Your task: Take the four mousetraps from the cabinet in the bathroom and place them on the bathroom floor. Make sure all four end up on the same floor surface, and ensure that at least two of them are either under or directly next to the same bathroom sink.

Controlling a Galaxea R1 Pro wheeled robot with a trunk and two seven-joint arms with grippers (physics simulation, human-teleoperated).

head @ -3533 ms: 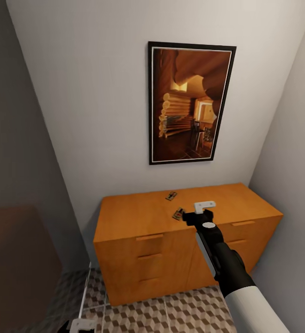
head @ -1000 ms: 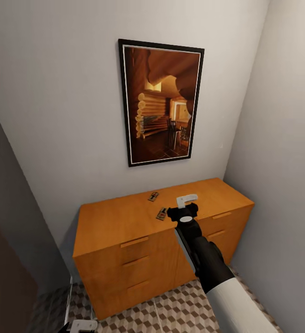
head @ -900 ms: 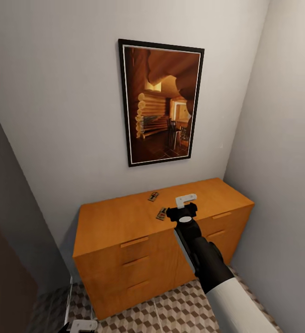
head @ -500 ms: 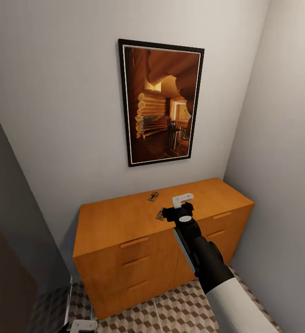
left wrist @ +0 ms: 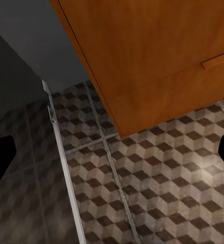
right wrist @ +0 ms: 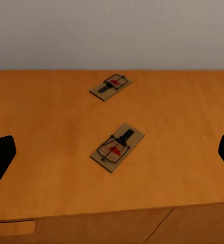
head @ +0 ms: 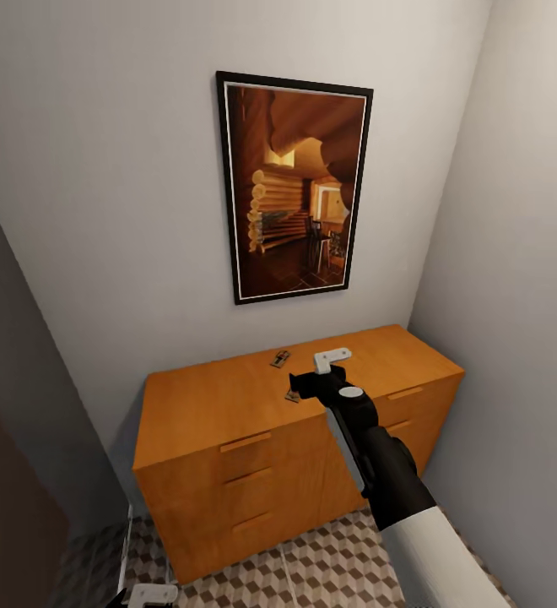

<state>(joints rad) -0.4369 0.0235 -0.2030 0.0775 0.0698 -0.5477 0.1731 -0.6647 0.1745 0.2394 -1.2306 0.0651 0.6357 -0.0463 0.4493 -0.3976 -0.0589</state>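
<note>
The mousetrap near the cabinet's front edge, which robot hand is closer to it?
Right. The right hand hovers over the cabinet top, right by that mousetrap. The left hand hangs low above the floor.

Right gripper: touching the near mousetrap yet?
Apart. The right wrist view shows the near mousetrap flat on the cabinet, bare wood all round it, with the open right gripper fingertips at the picture's edges.

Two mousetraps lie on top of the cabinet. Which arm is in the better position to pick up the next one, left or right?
The right. Its gripper hangs open above the cabinet top, with the nearer mousetrap lying flat between its fingers in the wrist view. The left gripper is low, facing the bathroom floor beside the cabinet.
</note>
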